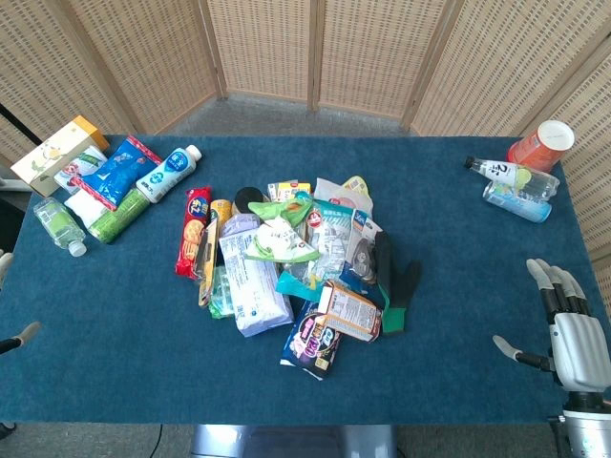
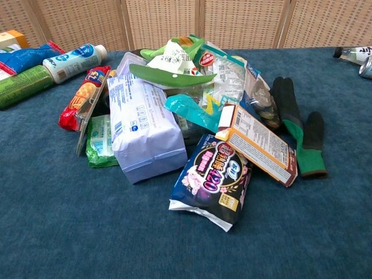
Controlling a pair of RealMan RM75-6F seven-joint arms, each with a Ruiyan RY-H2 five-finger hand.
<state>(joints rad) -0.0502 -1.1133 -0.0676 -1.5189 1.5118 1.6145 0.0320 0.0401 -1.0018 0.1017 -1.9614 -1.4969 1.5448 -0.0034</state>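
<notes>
Left hand (image 1: pixel 17 339) is barely caught at the left frame edge of the head view: only a fingertip or two is seen, so its state cannot be told; nothing is seen held. Nearest to it, a small clear bottle (image 1: pixel 59 225) and a green tube (image 1: pixel 118 217) are laid flat at the far-left corner of the table (image 1: pixel 458 382), beside a blue pouch (image 1: pixel 113 172) and a white drink bottle (image 1: pixel 172 173), apparently parked clear of the middle. Open blue cloth is left between that hand and the pile. At centre, packets are heaped loosely: a red biscuit roll (image 1: pixel 192 232) on the left flank, a pale lilac pack (image 2: pixel 145 131) leaning across, a dark purple pack (image 2: pixel 214 181) jutting toward the near edge, and a black-green glove (image 2: pixel 303 131) on the right flank. Right hand (image 1: pixel 569 329) is held empty, fingers spread, near the right edge, well apart from the glove. Wide bare cloth is left there.
</notes>
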